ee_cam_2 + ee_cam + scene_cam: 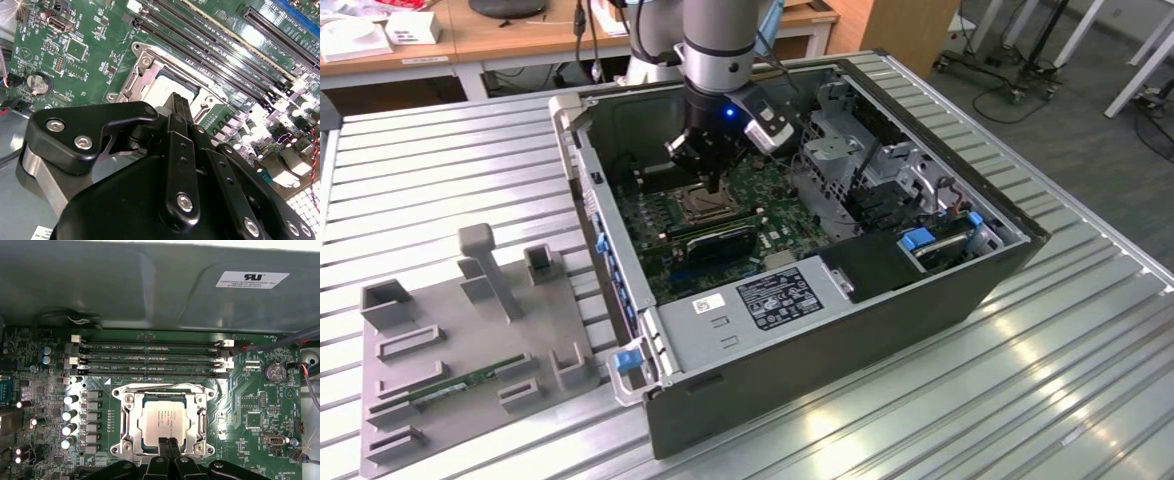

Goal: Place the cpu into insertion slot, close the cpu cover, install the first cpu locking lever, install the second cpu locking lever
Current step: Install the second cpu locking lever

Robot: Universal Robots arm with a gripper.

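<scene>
open PC case (961, 290) on slatted metal table (1067, 400), green motherboard (260, 405) inside, cpu cover (131, 416) down over insertion slot (205, 399), cpu (165, 421) seated in it, gripper (168, 444) fingers pressed together, tips at cover's edge

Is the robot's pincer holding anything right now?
No. The pincer is shut on nothing, its tips at the cover edge, with the cpu already seated.

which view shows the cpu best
The first wrist view: the cpu faces the camera, framed by the cpu cover, with the tool at its edge. The second wrist view shows it partly behind the tool; the exterior view shows it small.
</scene>
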